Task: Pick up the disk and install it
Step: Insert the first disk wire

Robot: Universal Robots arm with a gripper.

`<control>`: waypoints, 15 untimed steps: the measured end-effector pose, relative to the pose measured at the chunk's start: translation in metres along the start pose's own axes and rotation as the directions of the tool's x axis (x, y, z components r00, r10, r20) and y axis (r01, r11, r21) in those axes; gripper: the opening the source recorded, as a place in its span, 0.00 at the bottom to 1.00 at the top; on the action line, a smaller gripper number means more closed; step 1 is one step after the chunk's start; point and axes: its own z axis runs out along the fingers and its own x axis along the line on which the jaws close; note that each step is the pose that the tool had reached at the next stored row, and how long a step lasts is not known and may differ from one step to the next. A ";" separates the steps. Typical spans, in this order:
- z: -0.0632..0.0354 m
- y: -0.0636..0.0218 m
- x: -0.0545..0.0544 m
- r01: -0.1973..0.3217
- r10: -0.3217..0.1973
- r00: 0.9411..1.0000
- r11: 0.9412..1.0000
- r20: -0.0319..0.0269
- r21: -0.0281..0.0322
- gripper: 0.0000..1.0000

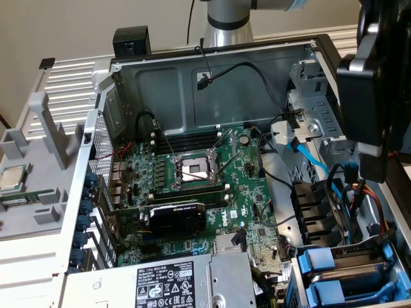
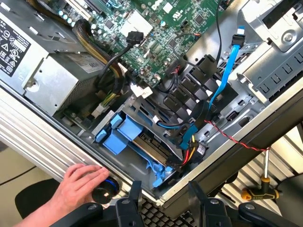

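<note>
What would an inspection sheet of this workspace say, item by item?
surface: open computer case, motherboard exposed.
job's things: blue carriers in the drive bay; disk not told apart.
clutter: screwdriver beside the case.
grippers: gripper open, empty, near the case rim.
cables: blue cable; red-black twisted wire.
surroundings: a person's hand on a round black device beside the case; power supply inside.
</note>
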 end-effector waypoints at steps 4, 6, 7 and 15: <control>0.0000 0.0000 0.000 0.000 0.000 1.000 1.000 0.000 0.000 0.52; 0.0000 0.0000 0.000 0.000 0.000 1.000 1.000 0.000 0.000 0.52; 0.0000 0.0000 0.000 0.000 0.000 1.000 1.000 0.000 0.000 0.52; -0.0004 0.0012 0.002 0.024 -0.024 1.000 1.000 0.013 0.006 0.52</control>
